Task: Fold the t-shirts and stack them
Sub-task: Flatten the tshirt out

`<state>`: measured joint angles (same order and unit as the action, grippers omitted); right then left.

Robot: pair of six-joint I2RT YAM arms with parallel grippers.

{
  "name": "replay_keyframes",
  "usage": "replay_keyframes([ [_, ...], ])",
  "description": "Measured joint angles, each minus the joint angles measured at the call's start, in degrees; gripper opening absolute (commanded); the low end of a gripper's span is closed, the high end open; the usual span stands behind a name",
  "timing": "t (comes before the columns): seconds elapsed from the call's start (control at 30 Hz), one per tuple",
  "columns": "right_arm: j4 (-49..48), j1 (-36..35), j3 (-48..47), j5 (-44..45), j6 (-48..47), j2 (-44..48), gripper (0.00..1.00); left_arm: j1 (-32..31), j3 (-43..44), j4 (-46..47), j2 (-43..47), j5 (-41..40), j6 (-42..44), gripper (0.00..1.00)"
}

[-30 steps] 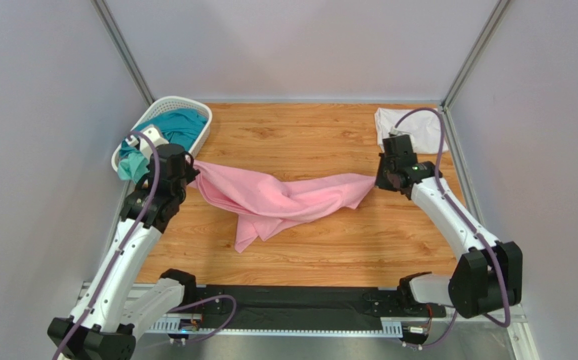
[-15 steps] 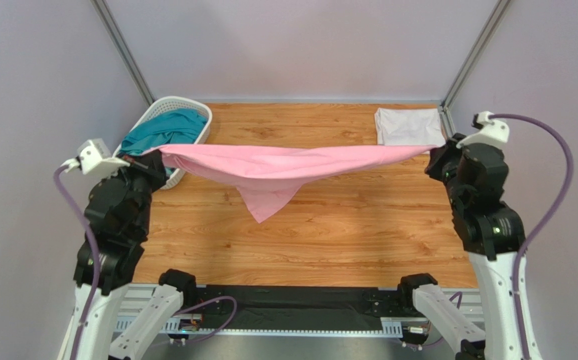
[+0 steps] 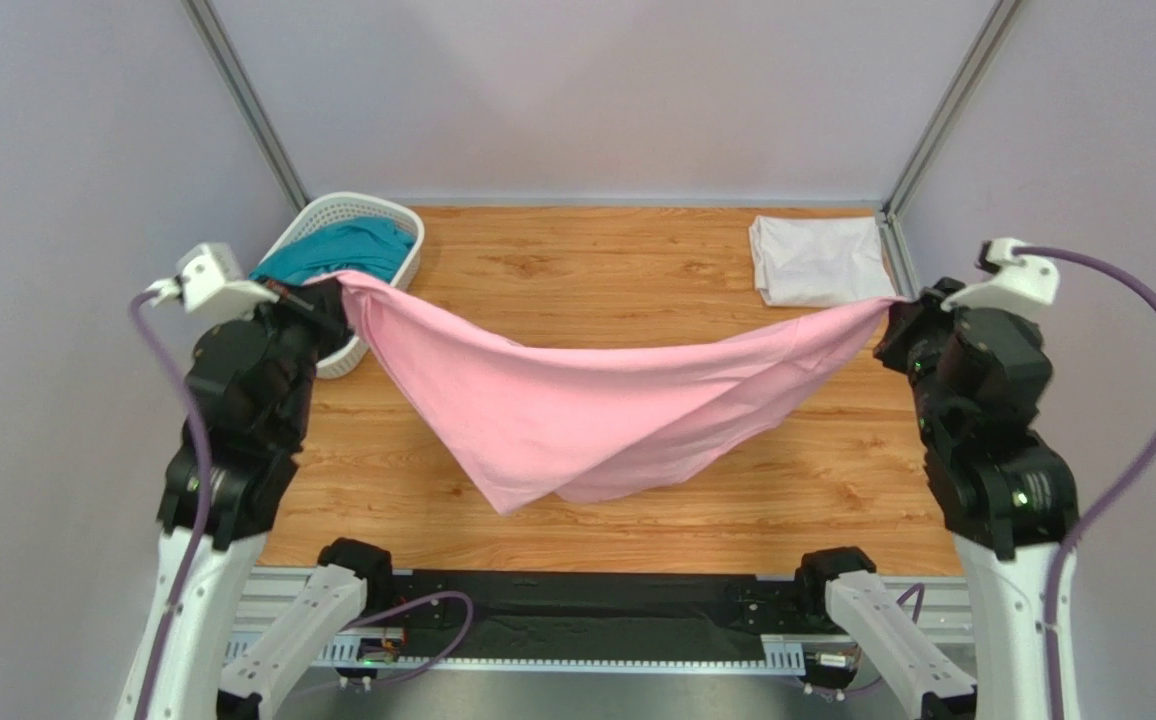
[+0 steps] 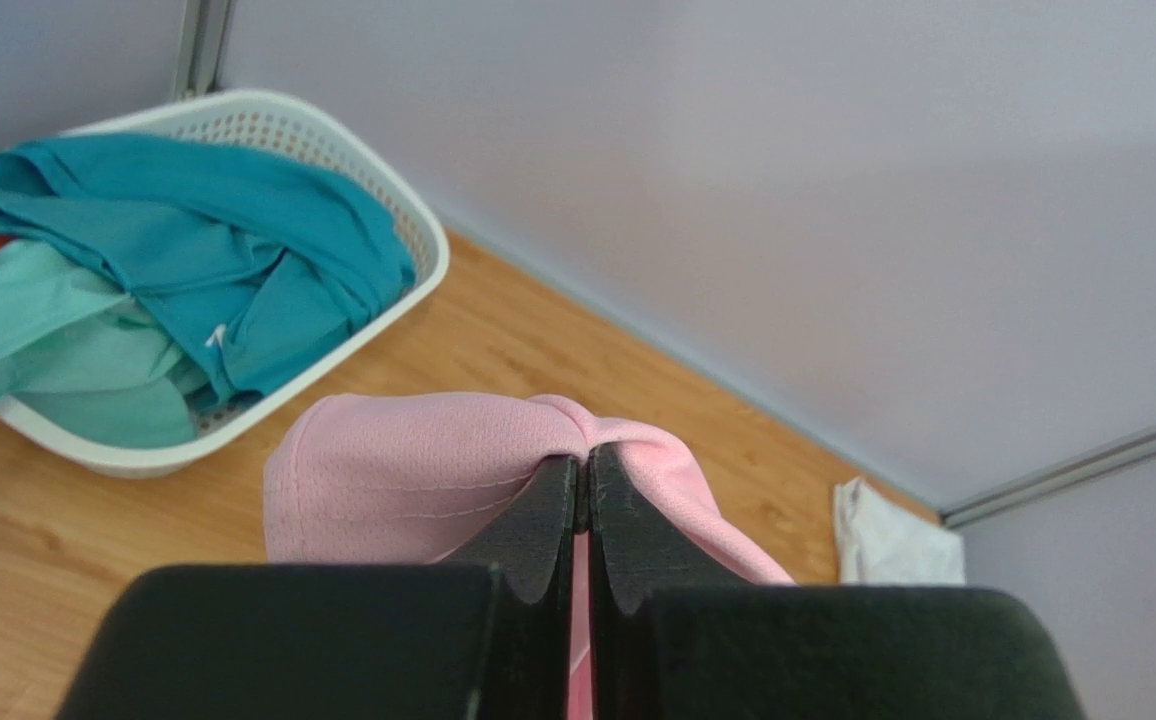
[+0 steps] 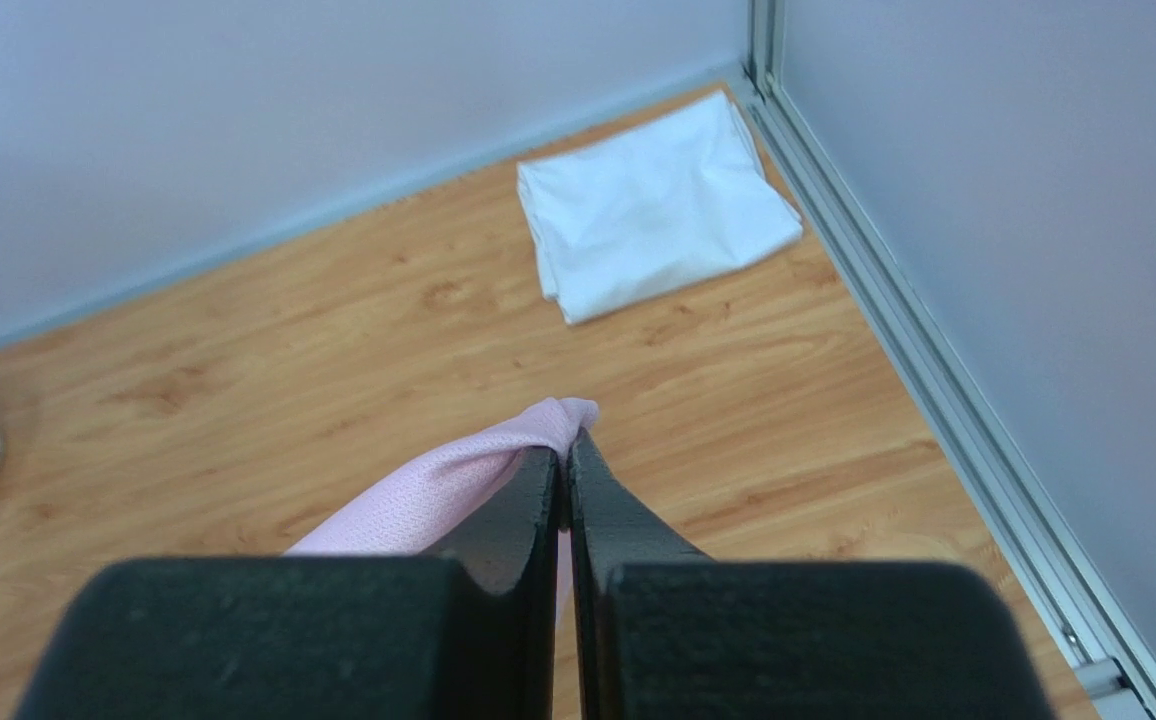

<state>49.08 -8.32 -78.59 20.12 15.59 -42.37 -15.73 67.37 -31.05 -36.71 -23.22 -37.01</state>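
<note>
A white basket (image 3: 408,258) at the far left of the table (image 3: 614,270) holds a crumpled teal shirt (image 3: 341,249); a folded white shirt (image 3: 822,258) lies in the far right corner; the pink shirt (image 3: 599,413) hangs in the air between the arms; left gripper (image 3: 335,287) and right gripper (image 3: 895,306) are each clamped tight on one end of it; drawn nearly flat half a second earlier, it now sags in a deep belly toward the near edge.

Left end effector (image 4: 584,459) and right end effector (image 5: 566,447) pinched closed, high, wide apart.
</note>
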Motion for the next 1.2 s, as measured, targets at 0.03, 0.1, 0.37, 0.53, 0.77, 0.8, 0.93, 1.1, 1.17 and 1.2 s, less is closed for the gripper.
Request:
replay_keyframes([
  [0.03,-0.24,0.15,1.38,0.35,0.00,-1.64,0.00,0.00,0.00,0.35,-3.26,0.00,0.00,0.00],
  [0.1,-1.75,1.01,4.79,0.35,0.04,-5.31,0.00,0.00,0.02,0.68,-10.05,0.02,-0.07,0.00],
  [0.37,-8.24,8.96,18.60,-7.04,2.01,-29.77,0.00,0.94,0.87,1.07,-45.46,9.70,-0.46,1.00],
  [0.53,-9.44,10.16,19.74,-9.46,2.89,-36.13,0.00,0.26,0.46,-0.46,-50.42,19.08,-0.52,1.00],
  [0.77,-11.80,10.16,20.87,-11.39,3.65,-35.56,0.01,-9.57,-9.01,0.55,-42.36,27.87,0.70,1.00],
  [0.8,-11.87,10.16,21.33,-11.67,3.69,-35.32,0.01,-11.63,-10.08,-0.04,-41.35,28.48,0.98,1.00],
  [0.93,-11.93,10.16,22.40,-12.22,3.91,-34.51,0.01,-21.03,-13.35,-2.34,-38.77,31.54,1.22,1.00],
  [1.1,-12.09,10.16,22.69,-12.96,4.09,-34.34,0.01,-28.59,-16.46,-2.62,-38.77,33.57,-0.42,0.92],
  [1.17,-12.11,10.16,22.84,-13.18,4.09,-34.34,0.01,-30.14,-16.96,-2.36,-39.78,34.51,-1.31,0.91],
  [1.2,-12.07,10.16,22.86,-13.22,4.09,-34.34,0.01,-30.53,-17.18,-2.05,-40.46,34.73,-1.77,0.89],
])
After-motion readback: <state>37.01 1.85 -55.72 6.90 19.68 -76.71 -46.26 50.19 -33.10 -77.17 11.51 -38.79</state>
